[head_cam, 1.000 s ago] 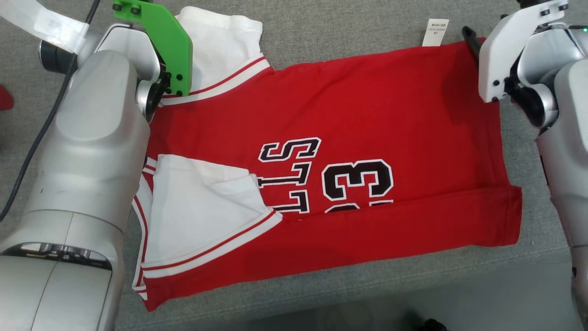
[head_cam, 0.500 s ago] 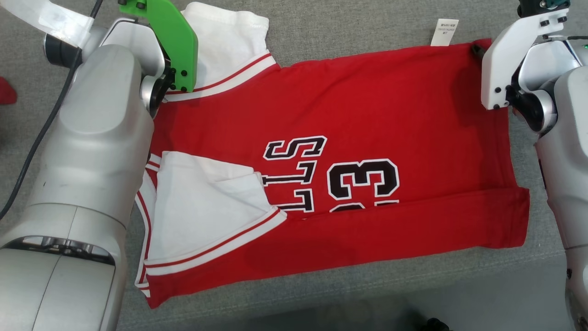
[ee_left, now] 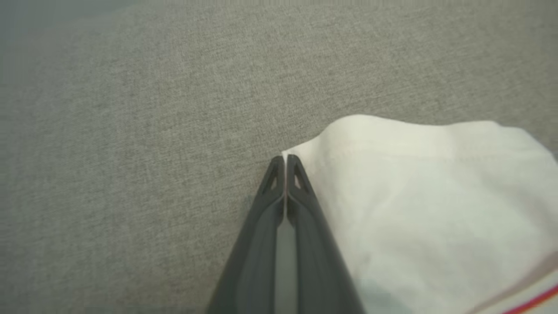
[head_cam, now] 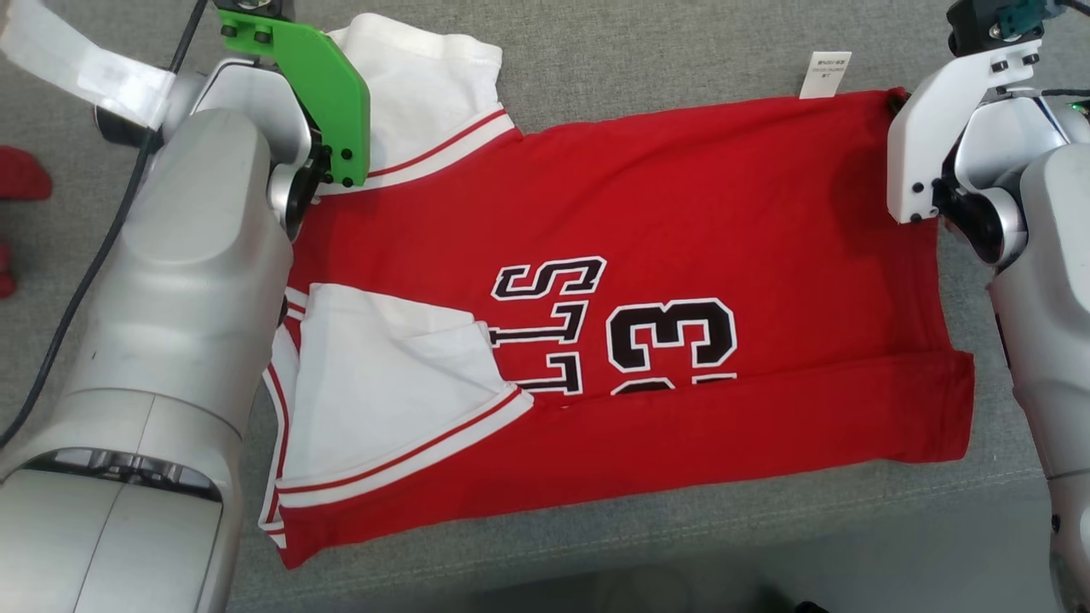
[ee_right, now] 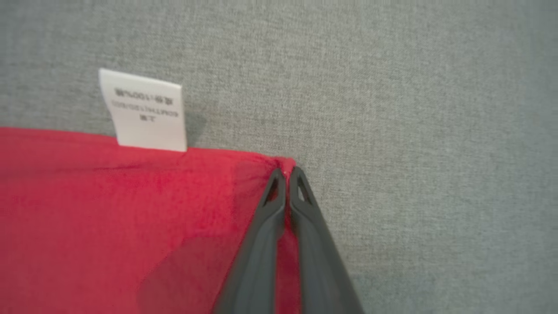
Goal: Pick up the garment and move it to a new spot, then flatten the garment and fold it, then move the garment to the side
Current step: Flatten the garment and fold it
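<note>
Head view: the garment (head_cam: 681,196), a red jersey with white sleeves and black lettering, lies spread on the grey fabric surface (head_cam: 639,51), its near long edge folded up over the lower part of the numerals. The bulky silver left arm (head_cam: 187,281) covers the collar end, and a green bracket (head_cam: 328,94) on its wrist overlaps the far white sleeve (head_cam: 426,77). A white bracket (head_cam: 932,136) on the right wrist hides the far hem corner. A care label (head_cam: 824,75) sticks out past the far edge near that corner. A black cable (head_cam: 77,255) runs down beside the left arm; a red object (head_cam: 19,174) sits at the left border, well apart from the jersey. Left wrist view: the left gripper (ee_left: 285,159) has its fingers pressed together on the corner of the white sleeve, with bare grey cloth beyond. Right wrist view: the right gripper (ee_right: 287,172) is clamped on the red hem corner, which bunches at the tips; the label stands just beside it.
</note>
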Controlling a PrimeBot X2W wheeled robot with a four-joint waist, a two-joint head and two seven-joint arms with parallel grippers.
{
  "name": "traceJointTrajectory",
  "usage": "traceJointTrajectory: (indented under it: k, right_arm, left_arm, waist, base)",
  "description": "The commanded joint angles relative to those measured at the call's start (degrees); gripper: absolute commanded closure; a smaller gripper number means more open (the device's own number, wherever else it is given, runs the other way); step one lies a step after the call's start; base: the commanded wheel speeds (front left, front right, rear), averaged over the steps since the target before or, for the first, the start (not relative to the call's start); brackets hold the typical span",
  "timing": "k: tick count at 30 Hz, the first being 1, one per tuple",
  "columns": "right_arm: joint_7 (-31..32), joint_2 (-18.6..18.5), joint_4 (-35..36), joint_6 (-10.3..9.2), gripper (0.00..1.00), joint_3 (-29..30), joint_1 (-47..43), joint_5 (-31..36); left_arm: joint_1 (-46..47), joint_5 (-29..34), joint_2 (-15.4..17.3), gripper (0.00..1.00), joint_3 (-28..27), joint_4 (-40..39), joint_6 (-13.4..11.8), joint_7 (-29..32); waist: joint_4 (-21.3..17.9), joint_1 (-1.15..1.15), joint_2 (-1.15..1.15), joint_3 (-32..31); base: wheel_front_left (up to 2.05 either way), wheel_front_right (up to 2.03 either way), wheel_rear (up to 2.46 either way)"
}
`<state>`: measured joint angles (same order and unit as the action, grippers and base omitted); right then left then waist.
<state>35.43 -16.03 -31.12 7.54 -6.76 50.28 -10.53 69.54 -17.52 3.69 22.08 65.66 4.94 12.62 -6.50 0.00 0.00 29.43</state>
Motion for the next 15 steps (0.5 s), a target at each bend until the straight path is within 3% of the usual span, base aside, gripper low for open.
traceJointTrajectory:
  k: [1,11,15]
  right_arm:
    - [-0.69,-0.47,0.26,-0.11,1.00,0.19,-1.27,-0.72]
    - [-10.10,-2.95,2.85,-0.10,1.00,2.68,-7.49,-3.89]
    - [-12.38,-3.22,2.07,-0.10,1.00,3.00,-9.14,-4.24]
  left_arm:
    - [-1.40,-0.38,0.05,1.00,-0.40,-0.22,-0.52,-1.41]
    - [-6.15,-2.76,-0.32,1.00,-1.93,-7.07,-1.69,-20.48]
    - [-8.77,-3.81,-0.38,1.00,-2.60,-9.48,-2.09,-24.63]
  waist:
    - [0.52,0.00,0.00,-1.08]
    - [4.23,0.00,0.00,-6.90]
    - [5.12,0.00,0.00,-8.61]
  base:
    - [0.00,0.00,0.00]
    - [0.00,0.00,0.00]
    - [0.00,0.00,0.00]
